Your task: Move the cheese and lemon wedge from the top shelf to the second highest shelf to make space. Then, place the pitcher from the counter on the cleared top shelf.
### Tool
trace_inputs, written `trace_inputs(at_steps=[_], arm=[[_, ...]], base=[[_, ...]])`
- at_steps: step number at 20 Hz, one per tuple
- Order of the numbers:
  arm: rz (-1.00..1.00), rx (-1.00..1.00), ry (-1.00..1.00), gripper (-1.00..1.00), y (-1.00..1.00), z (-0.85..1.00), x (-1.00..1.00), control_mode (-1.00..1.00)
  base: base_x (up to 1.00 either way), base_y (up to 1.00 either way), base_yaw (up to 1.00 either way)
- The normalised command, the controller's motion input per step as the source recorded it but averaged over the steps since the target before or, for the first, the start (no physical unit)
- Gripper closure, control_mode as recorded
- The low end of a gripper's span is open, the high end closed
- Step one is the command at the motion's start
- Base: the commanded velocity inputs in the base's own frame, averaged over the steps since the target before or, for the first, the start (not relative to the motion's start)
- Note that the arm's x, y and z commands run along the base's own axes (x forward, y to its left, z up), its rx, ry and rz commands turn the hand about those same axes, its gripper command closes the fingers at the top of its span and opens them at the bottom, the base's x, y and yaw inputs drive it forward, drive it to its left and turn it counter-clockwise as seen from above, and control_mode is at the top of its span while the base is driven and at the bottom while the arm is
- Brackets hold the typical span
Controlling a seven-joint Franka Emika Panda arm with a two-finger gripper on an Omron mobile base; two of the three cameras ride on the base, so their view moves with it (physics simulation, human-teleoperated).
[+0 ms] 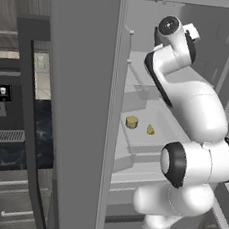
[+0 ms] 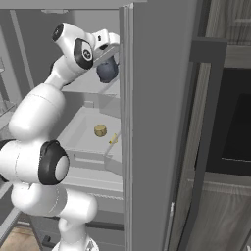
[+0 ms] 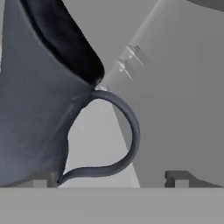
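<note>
Gripper (image 3: 111, 179): the two finger tips stand wide apart at the bottom of the hand view, nothing between them — jaws spread, holding nothing. The pitcher's (image 3: 41, 109) handle loop arcs down between the tips; the left tip sits against the base of the belly, the right tip is well clear of the handle.

Pitcher, right base view: dark rounded belly (image 2: 107, 71) just beyond the wrist, seemingly resting on the top shelf (image 2: 95, 87) near the front edge of the fridge opening. Whether it stands fully flat, I cannot tell.

Cheese (image 1: 131, 122) and lemon wedge (image 1: 150, 129) lie side by side but apart on the second highest shelf (image 1: 148, 140), below the arm.

Judgement: the release of the pitcher is the step in hand, and the task looks nearly done. To do it well — draw the hand straight back along its own axis, keeping the jaws wide so neither tip hooks the handle loop, and avoid any sideways sweep that could nudge the jug off the shelf lip.

Views compared: the hand view gives the finger-to-handle clearance, which both base views lack. The right base view places the jug on the shelf; in the left base view the upper arm links cover that spot. The left base view also takes in the counter (image 1: 7, 149) beside the fridge.
</note>
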Motion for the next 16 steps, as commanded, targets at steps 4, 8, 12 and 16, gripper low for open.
trace_inputs(at_steps=[4, 8, 12, 16], arm=[[0.0, 0.0, 0.0, -1.0, 0.0, 0.0, 0.15, -1.0], [0.0, 0.0, 0.0, -1.0, 0.0, -0.01, 0.01, -1.0], [0.0, -0.02, 0.0, -1.0, 0.01, -0.09, -0.06, -1.0], [0.0, 0.0, -0.11, -1.0, 0.0, -0.42, -0.42, -1.0]], base=[[0.0, 0.0, 0.0], [0.0, 0.0, 0.0], [0.0, 0.0, 0.0], [0.0, 0.0, 0.0]])
